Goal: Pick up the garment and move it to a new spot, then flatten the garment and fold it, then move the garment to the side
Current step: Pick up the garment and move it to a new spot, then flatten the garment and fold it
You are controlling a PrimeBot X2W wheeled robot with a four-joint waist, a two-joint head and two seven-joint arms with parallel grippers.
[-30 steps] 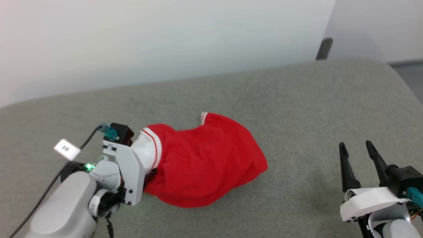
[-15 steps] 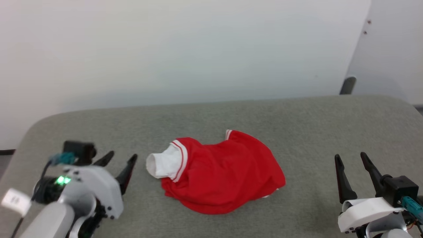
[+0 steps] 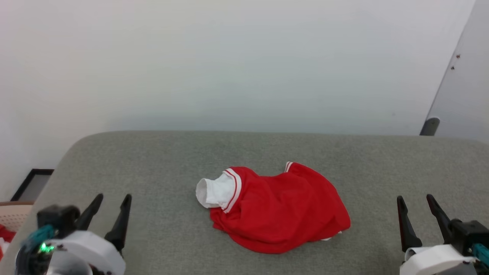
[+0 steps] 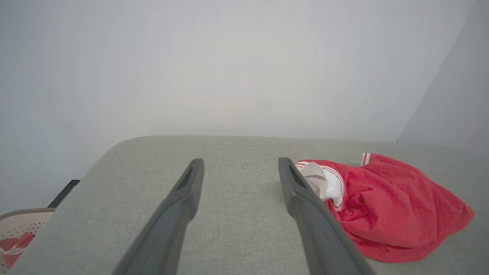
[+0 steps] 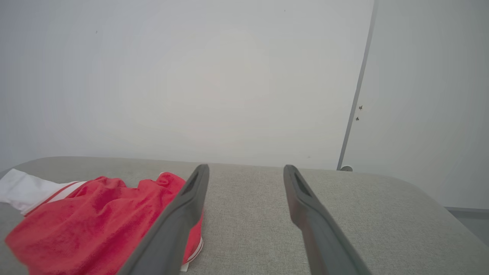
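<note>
Now both grippers stand apart from the garment, empty.
At the far left a basket (image 3: 11, 214) shows beside the grey cushion (image 3: 153, 168). The left gripper (image 3: 114, 196) has its jaws wide apart and holds nothing. The garment (image 3: 282, 217) lies crumpled in the cushion's middle, its white sleeve toward the left. The right gripper (image 3: 415, 198) is spread wide too, with nothing in it.

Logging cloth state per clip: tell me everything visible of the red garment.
The garment is a red, soft-looking shirt lying crumpled in a wrinkled heap near the middle of the grey padded surface. One short white sleeve pokes out at its left end, edged with red-and-white striped trim. It rests on the surface alone; the left tool and right tool stand open, apart from it.
</note>
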